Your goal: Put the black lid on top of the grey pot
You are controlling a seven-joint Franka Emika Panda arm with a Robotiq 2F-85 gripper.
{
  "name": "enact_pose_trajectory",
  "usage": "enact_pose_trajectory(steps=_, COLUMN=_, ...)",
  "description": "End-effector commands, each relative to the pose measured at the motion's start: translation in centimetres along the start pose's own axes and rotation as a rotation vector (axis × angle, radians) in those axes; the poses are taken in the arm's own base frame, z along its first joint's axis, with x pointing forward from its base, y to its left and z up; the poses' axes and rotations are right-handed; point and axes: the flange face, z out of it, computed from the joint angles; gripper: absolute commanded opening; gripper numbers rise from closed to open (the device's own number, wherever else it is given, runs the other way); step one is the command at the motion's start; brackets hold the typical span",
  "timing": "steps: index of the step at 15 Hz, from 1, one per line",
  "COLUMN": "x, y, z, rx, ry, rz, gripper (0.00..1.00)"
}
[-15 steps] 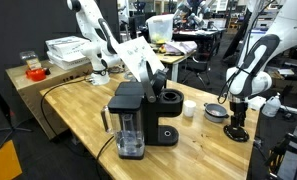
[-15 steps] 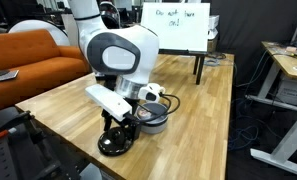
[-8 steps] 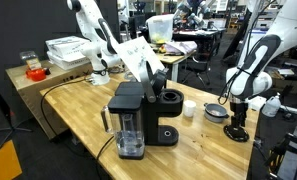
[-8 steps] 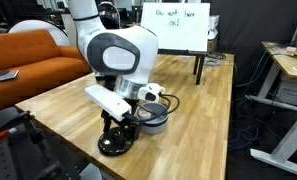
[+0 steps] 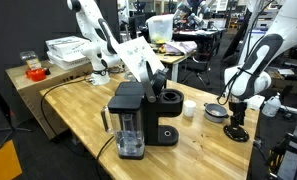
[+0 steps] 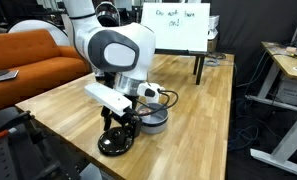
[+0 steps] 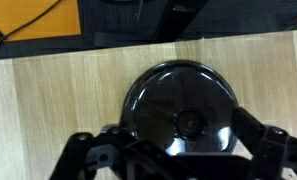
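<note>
Gripper [image 7: 178, 152] is down low over the lid [image 7: 183, 108], which lies flat on the table [image 7: 43, 110]. The fingers [image 7: 91, 150] are spread wide on either side of its rim, probably to take it by the edge since the disc is too flat to grab any other way; the pads are not gripping it. Pot [image 6: 153, 121] sits uncovered just beside the lid in an exterior view, so the lid likely needs only a lift and a short carry across to go on top.
</note>
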Motion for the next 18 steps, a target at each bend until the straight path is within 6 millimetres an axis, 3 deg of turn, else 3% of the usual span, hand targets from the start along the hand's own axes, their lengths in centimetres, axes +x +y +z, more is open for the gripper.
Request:
enact_pose_trajectory(steps=1, x=-0.46, y=-0.62, z=-0.25, rx=-0.018, ry=0.000, rz=-0.014, gripper=1.00)
enact_pose_trajectory(steps=6, x=-0.08, y=-1.12, z=-0.13, rx=-0.021, ry=-0.004, rz=-0.031, gripper=1.00)
enact_pose_trajectory(steps=8, x=0.07, y=-1.26, z=-0.11, rx=-0.020, ry=-0.003, rz=-0.034, gripper=0.84)
enact_pose_trajectory(steps=9, x=0.14, y=-1.26, z=-0.04, rx=-0.017, ry=-0.005, rz=-0.033, gripper=0.66)
enact_pose_trajectory(steps=13, x=0.02, y=-0.87, z=0.04, rx=-0.015, ry=-0.007, rz=-0.022, gripper=0.38)
enact_pose_trajectory(steps=15, x=-0.06, y=-0.65, z=-0.12, rx=-0.015, ry=-0.007, rz=-0.016, gripper=0.25)
enact_pose_trajectory(steps=18, x=-0.05, y=-0.36, z=-0.49, rx=-0.015, ry=-0.007, rz=-0.010, gripper=0.20)
